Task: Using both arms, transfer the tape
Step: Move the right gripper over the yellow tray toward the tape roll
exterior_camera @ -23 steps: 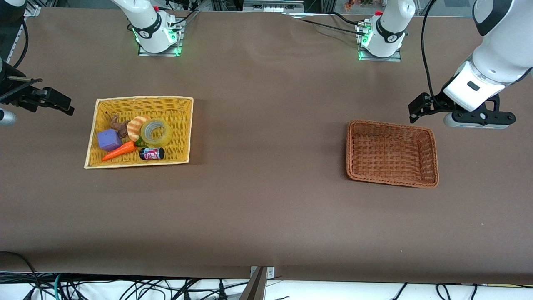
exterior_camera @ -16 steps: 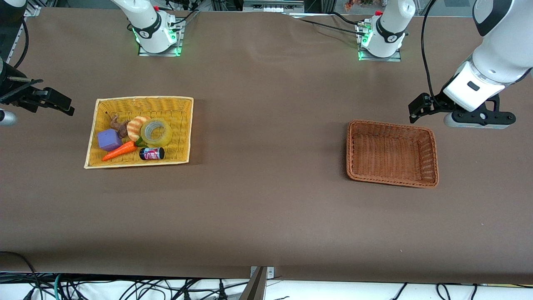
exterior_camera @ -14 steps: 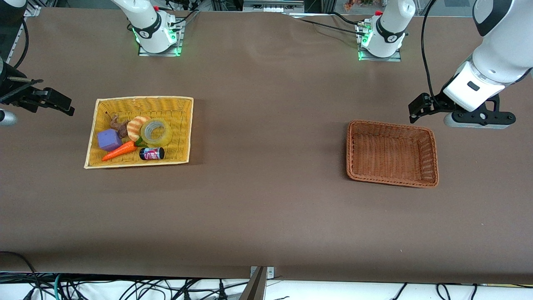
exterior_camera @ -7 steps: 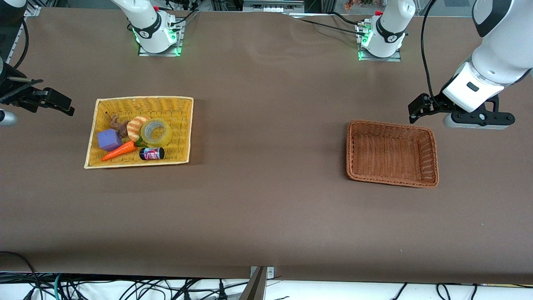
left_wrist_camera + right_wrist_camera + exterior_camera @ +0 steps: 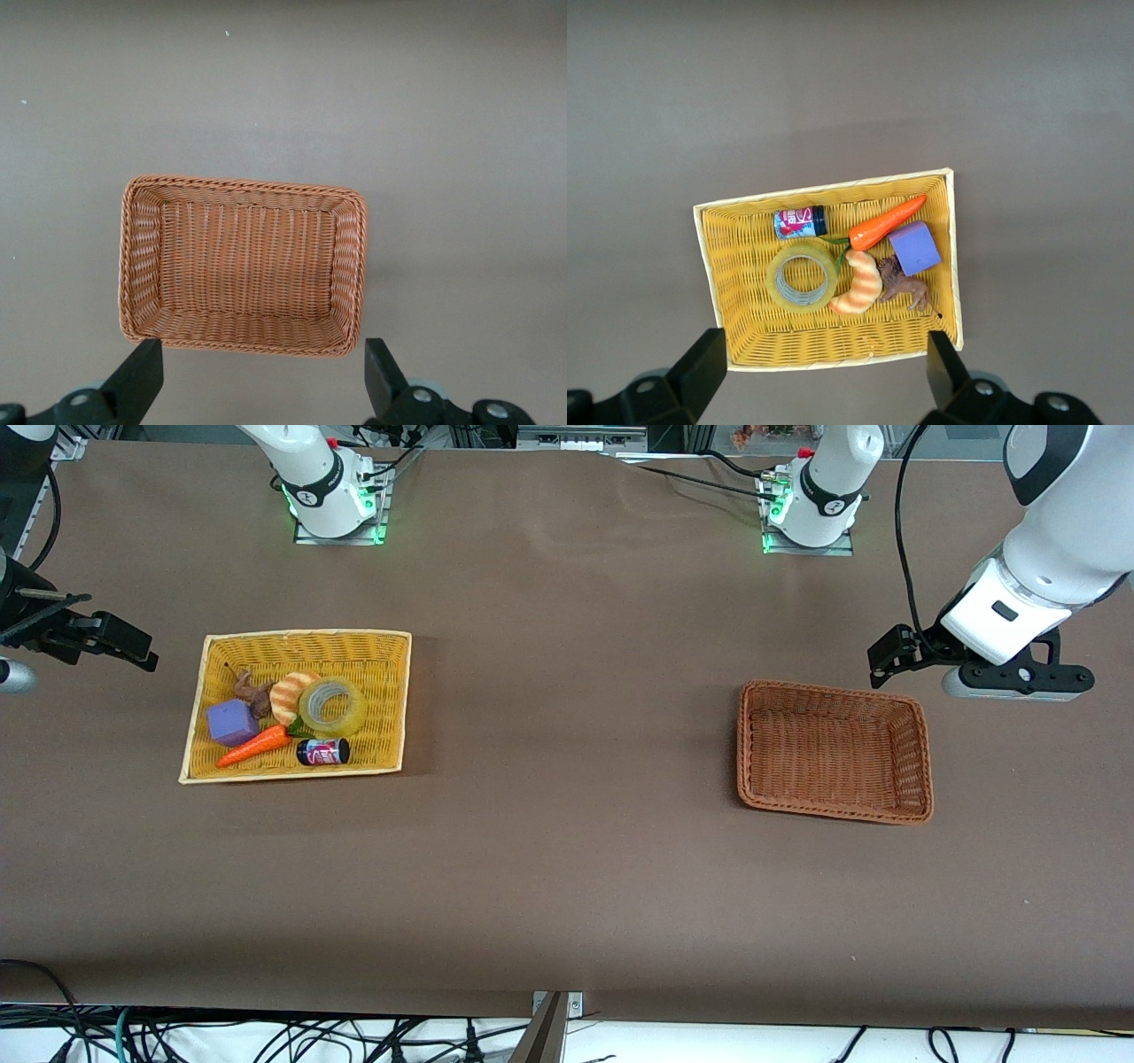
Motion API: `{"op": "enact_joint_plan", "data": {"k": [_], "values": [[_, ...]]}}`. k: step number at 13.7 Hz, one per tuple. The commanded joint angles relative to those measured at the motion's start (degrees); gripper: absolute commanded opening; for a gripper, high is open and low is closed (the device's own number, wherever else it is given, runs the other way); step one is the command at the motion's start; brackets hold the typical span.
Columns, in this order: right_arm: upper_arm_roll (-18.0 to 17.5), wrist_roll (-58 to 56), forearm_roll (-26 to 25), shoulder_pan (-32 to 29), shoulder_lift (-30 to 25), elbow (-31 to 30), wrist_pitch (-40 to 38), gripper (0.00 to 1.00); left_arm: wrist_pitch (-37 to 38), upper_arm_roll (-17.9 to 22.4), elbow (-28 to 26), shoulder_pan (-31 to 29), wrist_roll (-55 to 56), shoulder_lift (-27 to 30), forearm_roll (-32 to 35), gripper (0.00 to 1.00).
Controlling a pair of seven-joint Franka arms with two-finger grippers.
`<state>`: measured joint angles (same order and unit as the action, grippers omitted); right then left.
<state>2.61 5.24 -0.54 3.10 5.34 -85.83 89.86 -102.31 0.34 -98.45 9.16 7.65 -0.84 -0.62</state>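
Nothing is being held: both grippers, left (image 5: 257, 390) and right (image 5: 819, 385), are hanging open; the yellowish ring-shaped tape roll (image 5: 332, 706) needs grabbing first.

The worktop (image 5: 567, 868) is covered in matt brown cloth. Both baskets are rough wicker, one yellow (image 5: 390, 691), one reddish-brown (image 5: 921, 753). The tape (image 5: 332, 707) looks glossy and translucent. The carrot (image 5: 252, 747) is smooth plastic. The arms (image 5: 1063, 522) have glossy white shells.
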Motion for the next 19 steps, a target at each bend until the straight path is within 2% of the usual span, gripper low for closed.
{"op": "enact_joint_plan", "data": {"k": [1, 9, 12, 14, 17, 19], "values": [[-0.1, 0.1, -0.6, -0.2, 0.0, 0.4, 0.2, 1.0, 1.0, 0.0, 1.4, 0.1, -0.4, -0.5, -0.2, 1.0], [-0.1, 0.1, -0.8, -0.2, 0.3, 0.4, 0.1, 1.0, 1.0, 0.0, 1.5, 0.1, -0.4, -0.6, -0.2, 1.0], [-0.1, -0.4, -0.7, -0.2, 4.1, 0.3, -0.6, 1.0, 1.0, 0.0, 1.5, 0.1, -0.4, -0.6, -0.2, 1.0], [-0.2, -0.6, -0.3, -0.1, 4.4, -1.4, -1.3, 1.0, 0.9, 0.1, 1.6, 0.1, -0.5, -0.6, -0.1, 1.0], [-1.3, 1.3, 0.3, 0.7, 5.0, -9.9, 4.3, 1.0, 0.9, 0.0, 1.5, 0.0, -0.5, -0.6, 0.0, 1.0], [-5.2, 9.6, 0.3, 0.8, 3.7, -17.8, 9.9, 1.0, 0.9, 0.1, 1.6, -0.3, -0.6, -0.6, 0.3, 1.0]]}}
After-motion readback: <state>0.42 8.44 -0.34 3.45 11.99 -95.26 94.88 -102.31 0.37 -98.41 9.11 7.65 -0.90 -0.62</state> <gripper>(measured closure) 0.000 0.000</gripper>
